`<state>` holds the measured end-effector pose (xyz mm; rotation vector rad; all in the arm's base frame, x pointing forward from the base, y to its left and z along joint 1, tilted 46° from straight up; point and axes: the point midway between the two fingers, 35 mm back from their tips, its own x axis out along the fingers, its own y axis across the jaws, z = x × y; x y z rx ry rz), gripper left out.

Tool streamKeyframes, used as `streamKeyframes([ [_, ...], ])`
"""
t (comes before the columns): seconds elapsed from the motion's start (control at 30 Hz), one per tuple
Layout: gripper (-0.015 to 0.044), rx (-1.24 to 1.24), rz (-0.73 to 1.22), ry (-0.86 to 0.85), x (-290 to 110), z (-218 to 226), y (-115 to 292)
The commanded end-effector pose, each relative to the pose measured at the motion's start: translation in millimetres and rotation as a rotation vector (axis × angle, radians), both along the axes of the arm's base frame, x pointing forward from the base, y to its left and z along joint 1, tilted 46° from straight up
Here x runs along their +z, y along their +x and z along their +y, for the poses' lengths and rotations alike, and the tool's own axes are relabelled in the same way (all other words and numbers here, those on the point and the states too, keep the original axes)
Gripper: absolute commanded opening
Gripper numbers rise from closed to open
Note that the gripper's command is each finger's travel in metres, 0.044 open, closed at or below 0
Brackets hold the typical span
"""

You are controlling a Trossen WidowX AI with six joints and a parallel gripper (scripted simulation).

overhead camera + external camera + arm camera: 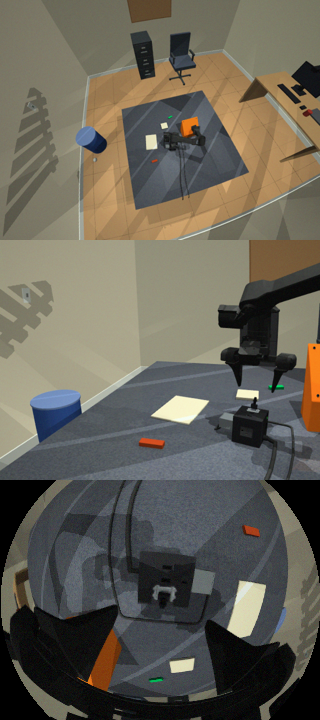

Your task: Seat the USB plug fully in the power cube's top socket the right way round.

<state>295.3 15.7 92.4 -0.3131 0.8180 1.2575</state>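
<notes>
Directly beneath the gripper (256, 388), whose jaws are spread wide and hold nothing, the USB plug (254, 403) is seen upright in the power cube (248, 426), well below the fingertips.

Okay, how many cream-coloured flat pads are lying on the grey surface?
2. A large cream rectangular pad lies left of the black power cube; a small cream square pad lies behind it, near the small green block.

Overhead, low side, downward wrist views
</notes>
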Motion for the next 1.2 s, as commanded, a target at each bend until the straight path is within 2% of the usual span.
streamKeyframes([
  [0.0,0.0440,0.002,0.002,0.005,-3,3,-1],
  [1.03,0.0440,0.002,0.001,0.006,-20,22,1],
  [1.17,0.0335,0.005,-0.005,0.001,-19,20,2],
])
